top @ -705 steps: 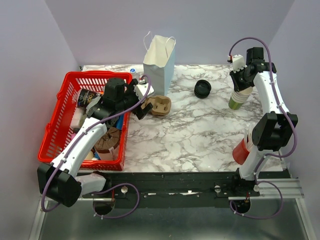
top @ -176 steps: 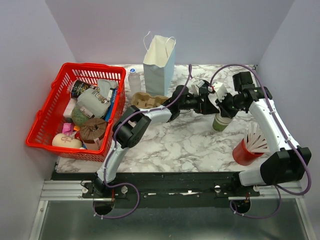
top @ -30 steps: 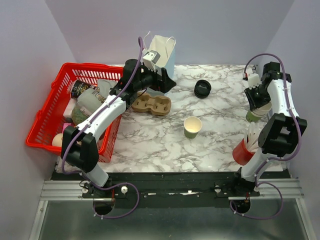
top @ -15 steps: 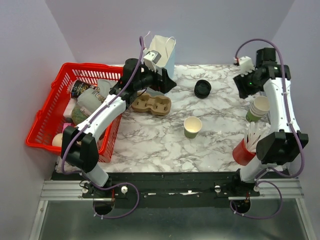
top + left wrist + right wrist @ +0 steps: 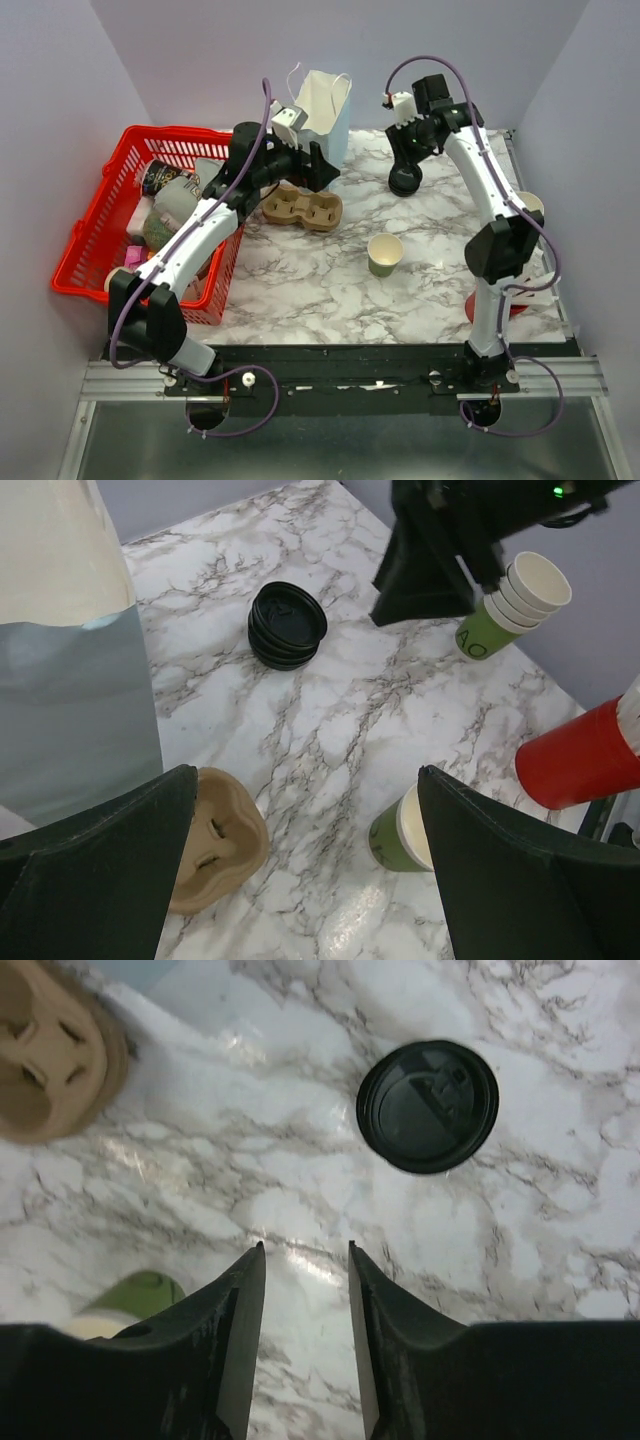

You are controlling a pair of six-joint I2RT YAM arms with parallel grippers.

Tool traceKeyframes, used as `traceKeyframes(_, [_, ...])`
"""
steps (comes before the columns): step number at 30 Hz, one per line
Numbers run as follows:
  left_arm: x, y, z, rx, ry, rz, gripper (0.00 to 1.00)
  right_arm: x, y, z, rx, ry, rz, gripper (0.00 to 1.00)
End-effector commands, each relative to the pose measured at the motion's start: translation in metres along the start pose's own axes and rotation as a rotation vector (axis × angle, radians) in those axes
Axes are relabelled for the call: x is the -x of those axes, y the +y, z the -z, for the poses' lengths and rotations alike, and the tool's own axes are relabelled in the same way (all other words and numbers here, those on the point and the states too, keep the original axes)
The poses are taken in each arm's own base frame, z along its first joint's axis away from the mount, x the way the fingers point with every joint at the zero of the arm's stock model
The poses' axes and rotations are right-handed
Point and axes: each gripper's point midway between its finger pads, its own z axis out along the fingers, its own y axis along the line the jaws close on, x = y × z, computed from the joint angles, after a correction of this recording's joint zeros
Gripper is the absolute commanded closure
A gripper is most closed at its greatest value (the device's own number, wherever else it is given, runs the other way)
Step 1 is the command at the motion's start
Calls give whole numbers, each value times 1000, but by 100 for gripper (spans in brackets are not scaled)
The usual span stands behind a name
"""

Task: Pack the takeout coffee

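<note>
The olive-green cup (image 5: 385, 253), white inside, stands upright and lidless in the middle of the marble table; it also shows in the left wrist view (image 5: 405, 830) and the right wrist view (image 5: 130, 1298). A small stack of black sip lids (image 5: 404, 181) lies apart at the back, and shows in both wrist views (image 5: 287, 625) (image 5: 427, 1106). My right gripper (image 5: 408, 158) hovers high above the table near the lids, open and empty (image 5: 304, 1250). My left gripper (image 5: 322, 166) is wide open and empty (image 5: 305, 775), held beside the white bag above the carrier.
A white paper bag (image 5: 320, 112) stands at the back. A brown cup carrier (image 5: 302, 210) lies in front of it. A full red basket (image 5: 95, 240) is at the left. The stack of green cups (image 5: 510, 605) and a red cup (image 5: 585, 760) stand at the right.
My right arm has swung from the stack of cups at the right to the back middle, over the black lids. My left arm has shifted slightly left.
</note>
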Motion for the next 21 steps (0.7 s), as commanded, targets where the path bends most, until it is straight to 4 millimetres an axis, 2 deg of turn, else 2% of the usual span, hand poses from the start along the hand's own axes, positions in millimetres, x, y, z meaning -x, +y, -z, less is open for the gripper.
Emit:
traceKeyframes(1, [2,3,26,39,-9,-28,1,38,0,-37,-2,-80,-155,57])
traceKeyframes(4, [-1,7,36,64,-5,-22,1,43,4,-59,0,-77,-172,58])
traceKeyframes(5, [-2,9,38,72,-4,-23,1,38,5,-74,4,-54,-181,58])
traceKeyframes(9, [-2,13,48,99,-3,-40,1,38,13,-97,-3,-39,-161,58])
traceKeyframes(12, [-3,15,51,110,0,-39,1,35,9,-112,-24,-24,-178,61])
traceKeyframes(18, [-6,17,52,119,7,-29,1,33,-9,-124,-117,-20,-172,63])
traceKeyframes(21, [-8,18,51,118,9,-22,1,26,-20,-128,-190,6,-194,63])
